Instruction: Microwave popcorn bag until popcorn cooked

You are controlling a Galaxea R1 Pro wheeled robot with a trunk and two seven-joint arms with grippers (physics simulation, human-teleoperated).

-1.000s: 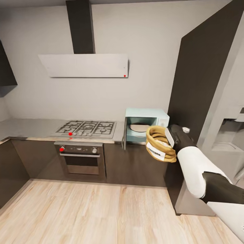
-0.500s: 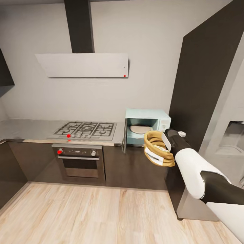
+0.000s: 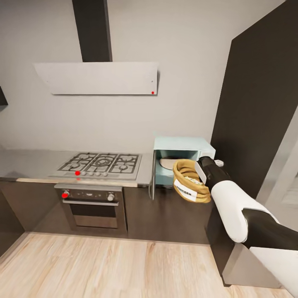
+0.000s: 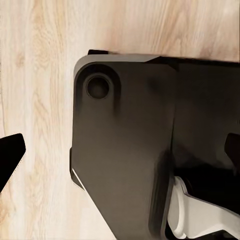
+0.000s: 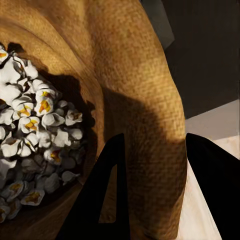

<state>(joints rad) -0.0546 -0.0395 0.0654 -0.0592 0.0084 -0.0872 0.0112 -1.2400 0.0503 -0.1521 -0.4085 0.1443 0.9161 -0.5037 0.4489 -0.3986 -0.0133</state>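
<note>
Grey kitchen worktop (image 3: 33,162) is carrying the open microwave (image 3: 182,145). Right claw (image 5: 150,190) is gripping the popcorn bag (image 3: 188,180) rim, hanging at the cavity's 5 o'clock. Best: keep bag upright, enter level past door. Left claw: cannot tell.

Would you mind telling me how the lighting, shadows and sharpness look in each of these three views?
Head view: even, soft light, a glossy sheen on the dark cabinets, straight lines kept straight but stretched toward the edges as by a wide lens. Right wrist view: the popcorn bag shows crisp weave, with deep shadow inside its rim and the right gripper in black silhouette. Left wrist view: sharp wood floor, dark body with little detail.
</note>
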